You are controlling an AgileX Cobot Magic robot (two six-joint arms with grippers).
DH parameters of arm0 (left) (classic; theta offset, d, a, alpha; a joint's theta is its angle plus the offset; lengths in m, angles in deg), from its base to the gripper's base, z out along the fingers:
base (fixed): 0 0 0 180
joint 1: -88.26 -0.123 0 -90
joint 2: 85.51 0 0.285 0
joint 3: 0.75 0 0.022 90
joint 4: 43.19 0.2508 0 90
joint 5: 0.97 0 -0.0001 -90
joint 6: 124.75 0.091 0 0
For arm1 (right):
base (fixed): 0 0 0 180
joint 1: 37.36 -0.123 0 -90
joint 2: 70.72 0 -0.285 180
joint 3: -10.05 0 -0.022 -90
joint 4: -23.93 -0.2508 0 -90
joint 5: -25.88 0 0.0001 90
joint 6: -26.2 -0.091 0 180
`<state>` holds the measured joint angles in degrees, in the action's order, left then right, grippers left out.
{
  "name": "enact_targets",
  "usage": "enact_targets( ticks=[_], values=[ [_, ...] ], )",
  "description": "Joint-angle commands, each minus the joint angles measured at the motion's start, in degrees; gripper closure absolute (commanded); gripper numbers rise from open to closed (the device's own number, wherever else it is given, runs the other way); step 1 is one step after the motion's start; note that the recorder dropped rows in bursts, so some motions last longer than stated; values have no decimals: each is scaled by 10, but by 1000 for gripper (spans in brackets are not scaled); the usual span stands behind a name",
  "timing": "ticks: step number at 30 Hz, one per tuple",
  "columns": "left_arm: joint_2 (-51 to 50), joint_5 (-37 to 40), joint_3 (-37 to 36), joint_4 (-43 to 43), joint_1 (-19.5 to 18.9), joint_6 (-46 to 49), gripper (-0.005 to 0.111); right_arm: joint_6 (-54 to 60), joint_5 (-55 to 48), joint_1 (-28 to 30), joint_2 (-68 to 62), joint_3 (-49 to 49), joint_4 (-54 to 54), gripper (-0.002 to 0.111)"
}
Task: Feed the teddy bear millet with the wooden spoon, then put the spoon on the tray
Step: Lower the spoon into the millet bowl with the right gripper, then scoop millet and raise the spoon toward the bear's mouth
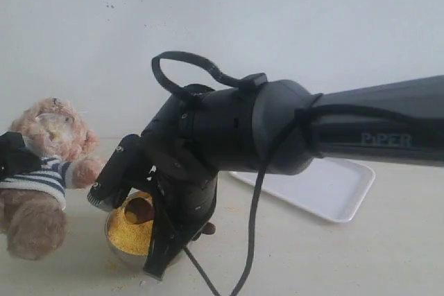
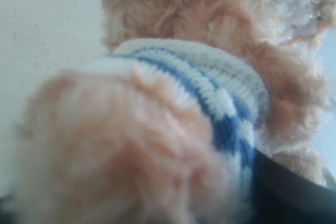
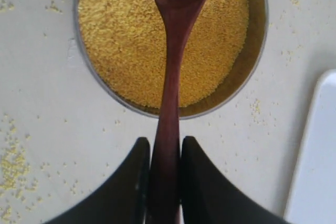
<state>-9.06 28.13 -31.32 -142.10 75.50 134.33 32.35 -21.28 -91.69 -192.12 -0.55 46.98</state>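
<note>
Right end effector (image 3: 165,148) clamps the wooden spoon (image 3: 176,51) over the millet (image 3: 121,40), lower left; left end effector (image 1: 15,157) at the teddy bear (image 1: 48,126), grip can't be told.

**A:** What sits on that flat off-white tabletop (image 1: 312,254)?
**B:** A round shiny metal bowl (image 1: 118,247), upright, low in the left half of the exterior view, only partly showing there.
**A:** And closer in?
**B:** The right wrist view shows its thin rim and a golden-tinted inner wall (image 3: 251,56).
**A:** Behind everything?
**B:** A plain pale grey-white wall (image 1: 277,19), with a few tiny dark specks (image 1: 104,1) high on the left
</note>
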Motion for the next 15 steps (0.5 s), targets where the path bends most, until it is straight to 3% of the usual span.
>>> enact_targets(
  ticks=[1,7,15],
  values=[
    [0,13,3,-10,-1,3,103,0,4,11,21,-2,-18,108],
    [0,18,3,-10,-1,3,103,5,5,25,35,-2,-65,108],
    [0,64,-13,-2,-1,0,103,112,-16,116,58,-3,-308,108]
  ],
)
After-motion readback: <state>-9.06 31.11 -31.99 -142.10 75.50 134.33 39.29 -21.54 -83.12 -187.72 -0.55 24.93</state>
